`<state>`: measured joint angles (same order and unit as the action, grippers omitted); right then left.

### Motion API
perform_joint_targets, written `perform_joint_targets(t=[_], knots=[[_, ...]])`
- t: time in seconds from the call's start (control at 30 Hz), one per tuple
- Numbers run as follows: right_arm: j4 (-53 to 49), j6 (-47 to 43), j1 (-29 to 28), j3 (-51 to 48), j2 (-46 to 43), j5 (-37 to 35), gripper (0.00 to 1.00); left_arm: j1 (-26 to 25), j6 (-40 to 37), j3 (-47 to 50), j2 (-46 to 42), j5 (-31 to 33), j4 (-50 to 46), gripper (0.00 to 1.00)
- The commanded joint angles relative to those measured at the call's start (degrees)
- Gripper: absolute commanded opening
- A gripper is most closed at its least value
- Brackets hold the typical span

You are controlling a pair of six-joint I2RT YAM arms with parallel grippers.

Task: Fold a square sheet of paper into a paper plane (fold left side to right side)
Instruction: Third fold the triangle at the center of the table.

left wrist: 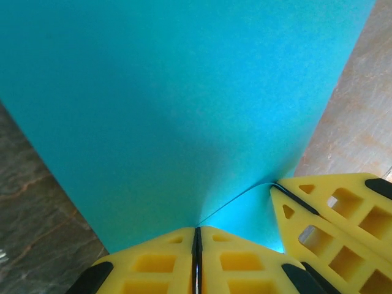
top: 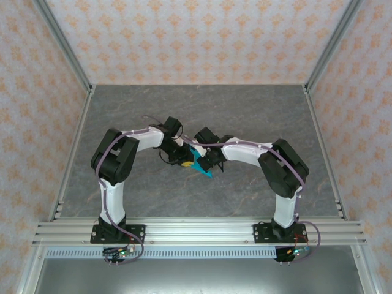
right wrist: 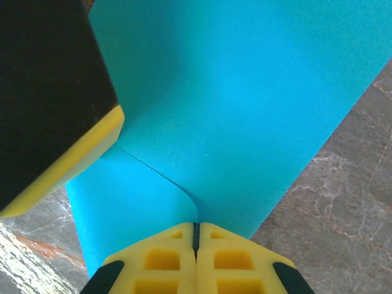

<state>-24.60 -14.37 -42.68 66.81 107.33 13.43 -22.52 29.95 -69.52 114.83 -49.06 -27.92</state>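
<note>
The thin, bright cyan-blue square sheet of paper (left wrist: 184,110) is pinched between both arms over the middle of the grey, marbled stone-look counter (top: 257,116). The left gripper (left wrist: 197,240), with yellow ribbed plastic fingers, is clenched on the sheet's near edge, its jaws pressed together with only the paper's thickness between them. The right gripper (right wrist: 196,236) is clenched on the same sheet, likewise pressed flat. In each wrist view the other gripper shows close alongside, so the two holds lie near one another on the same part of the sheet. A curved line runs across the paper from one hold to the other; I cannot tell whether it is the free edge of a layer or a soft bend. From above, the sheet appears to lie on the counter, though much of it is hidden by the arms.

As material, I judge this very light and limp. It will sag away from any hold, take a crease at the slightest pinch, and tear if the two grippers pull apart. It looks smooth, so it may slide on the counter when pressed. It is best taken shallowly at an edge or corner, with both holds moving together
</note>
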Motion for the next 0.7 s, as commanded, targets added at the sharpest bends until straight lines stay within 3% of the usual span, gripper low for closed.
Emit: perform_joint_targets(t=[0.0, 0.13, 0.43, 0.57, 0.67], knots=[[-3.1, 0.8, -0.3, 0.4, 1.3, 2.5, 0.00, -0.3, -0.8, 0.7, 1.6, 2.9, -0.5, 0.10], [-2.2, 3.5, 1.2, 1.5, -1.6, 4.0, 0.03, -0.3, -0.8, 1.1, 2.8, 3.5, -0.4, 0.10], [-3.5, 10.3, 5.2, 1.9, -9.1, 6.2, 0.36, -0.3, -0.9, 1.1, 3.5, 3.8, -0.3, 0.10], [-4.7, 13.6, 5.3, 0.7, -10.6, 12.6, 0.36, -0.3, -0.7, 0.8, 3.2, 3.6, -0.3, 0.10], [-3.7, 18.2, 5.3, -0.9, -10.2, 22.5, 0.30, -0.3, -0.7, 0.6, 2.9, 3.6, -0.5, 0.10]])
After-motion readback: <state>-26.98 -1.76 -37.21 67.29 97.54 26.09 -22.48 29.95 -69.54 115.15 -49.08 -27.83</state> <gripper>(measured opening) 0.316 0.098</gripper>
